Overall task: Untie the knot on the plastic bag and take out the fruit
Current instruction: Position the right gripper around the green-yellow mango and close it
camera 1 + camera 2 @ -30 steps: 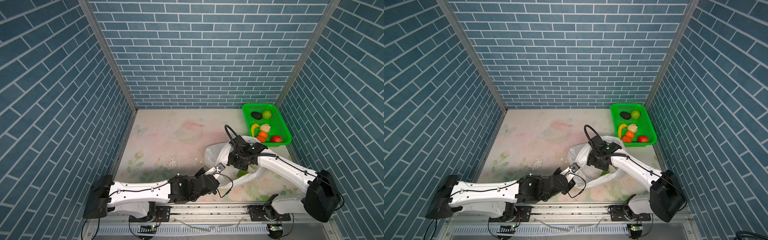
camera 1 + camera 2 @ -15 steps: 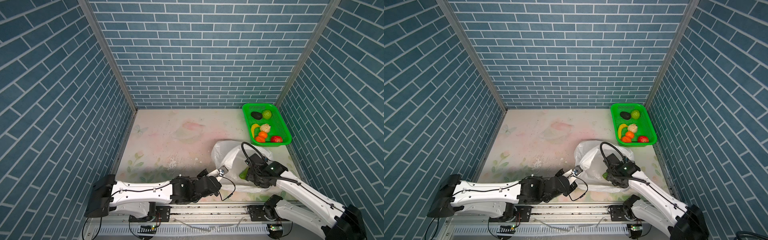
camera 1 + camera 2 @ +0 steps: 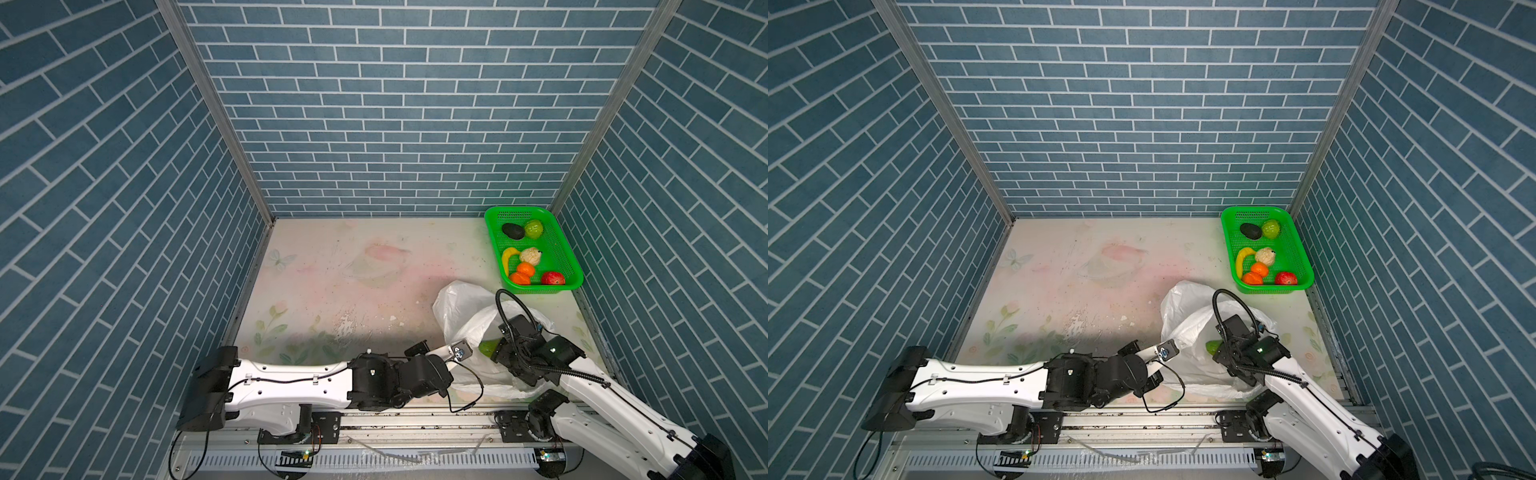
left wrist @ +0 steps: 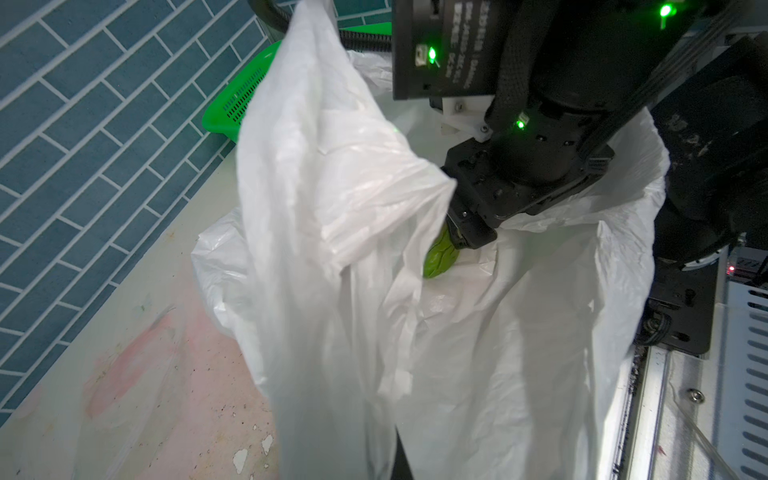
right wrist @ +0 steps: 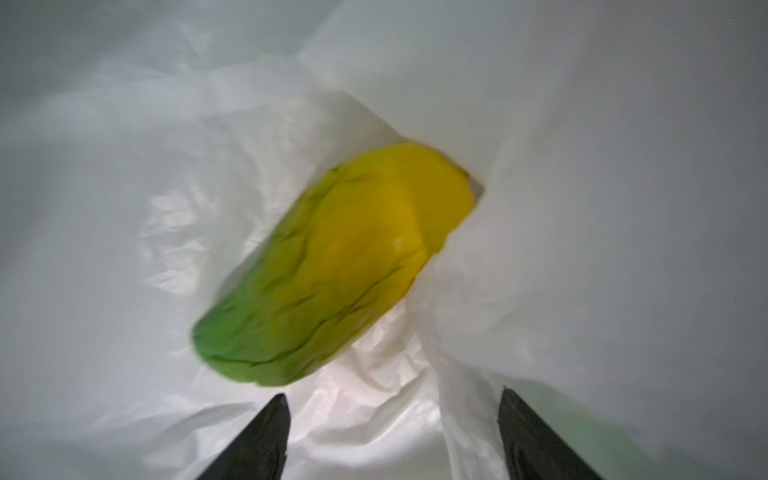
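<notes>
The right pincer (image 5: 393, 392), spread and empty, is reaching deeper into the thin white plastic bag (image 3: 461, 299) than before, with the yellow-green oblong toy fruit (image 5: 332, 266) just ahead of it; the left pincer (image 3: 452, 362) is still clenching the bag's rim.

My right gripper (image 5: 393, 394) is sitting spread inside the plastic bag (image 3: 461, 303) with a clear lane ahead to the yellow-green fruit (image 5: 332, 266), its loose walls are crowding both flanks, the green basket (image 3: 519, 210) is blocking the far-right corner, table (image 3: 353, 291) left of the bag is lying open.

Green perforated basket (image 3: 559, 249) in far right corner of floral tabletop (image 3: 353, 291), blue-brick walls (image 3: 395, 104) around.
</notes>
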Controlling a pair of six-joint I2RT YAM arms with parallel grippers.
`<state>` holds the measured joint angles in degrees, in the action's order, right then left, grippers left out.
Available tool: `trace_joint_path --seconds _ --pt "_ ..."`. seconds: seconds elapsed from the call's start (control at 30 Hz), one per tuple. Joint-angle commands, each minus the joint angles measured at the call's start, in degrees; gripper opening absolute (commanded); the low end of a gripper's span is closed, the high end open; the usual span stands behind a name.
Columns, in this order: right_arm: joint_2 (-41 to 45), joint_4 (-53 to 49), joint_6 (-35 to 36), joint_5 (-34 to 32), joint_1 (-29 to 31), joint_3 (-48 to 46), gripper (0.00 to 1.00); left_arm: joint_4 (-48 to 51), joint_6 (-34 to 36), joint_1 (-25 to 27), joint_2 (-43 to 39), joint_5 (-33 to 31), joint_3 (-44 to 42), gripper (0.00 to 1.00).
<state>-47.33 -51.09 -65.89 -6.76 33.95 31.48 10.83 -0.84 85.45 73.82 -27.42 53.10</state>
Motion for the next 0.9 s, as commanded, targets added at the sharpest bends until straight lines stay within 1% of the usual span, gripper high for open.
trace_joint_path --seconds 0.0,0.07,0.17,0.3,0.37,0.43,0.53,0.57,0.67,0.73,0.87 --pt "-0.8 -6.7 2.3 3.9 -0.2 6.8 0.79 -0.1 1.2 0.6 1.0 -1.9 1.6 0.0" --pt "-1.4 -8.5 3.5 4.8 -0.2 9.6 0.79 -0.6 1.3 0.8 1.3 -2.5 1.6 0.0" --pt "-2.3 -7.9 3.9 7.0 -0.2 11.3 0.79 -1.0 1.3 1.0 1.4 -3.1 1.4 0.0" --pt "-5.1 -3.5 3.6 10.4 -0.1 11.3 0.79 -1.2 1.3 1.0 1.4 -3.9 1.3 0.0" --pt "-6.6 0.3 2.6 10.7 -0.2 10.8 0.79 -1.3 1.1 0.9 1.3 -4.0 1.2 0.0" --pt "-8.6 2.9 1.8 9.5 -0.2 10.2 0.79 -1.4 0.9 0.9 1.3 -4.0 1.1 0.0" --pt "-10.3 4.7 0.8 3.7 -0.4 7.9 0.79 -1.6 1.0 1.0 1.3 -4.1 0.9 0.0" --pt "-10.1 6.6 -0.3 2.8 -0.8 6.3 0.79 -1.8 1.0 1.0 1.4 -4.1 0.8 0.0" --pt "-9.8 13.3 -4.3 2.7 -2.9 0.6 0.8 -1.9 1.2 1.1 1.2 -4.0 0.7 0.0" --pt "-10.9 16.8 -5.8 2.3 -3.3 -1.3 0.82 -2.0 1.2 1.1 1.1 -4.1 0.5 0.0" --pt "-14.3 22.8 -6.0 0.3 -4.1 -3.0 0.83 -2.1 1.2 1.2 0.9 -4.4 0.4 0.0"
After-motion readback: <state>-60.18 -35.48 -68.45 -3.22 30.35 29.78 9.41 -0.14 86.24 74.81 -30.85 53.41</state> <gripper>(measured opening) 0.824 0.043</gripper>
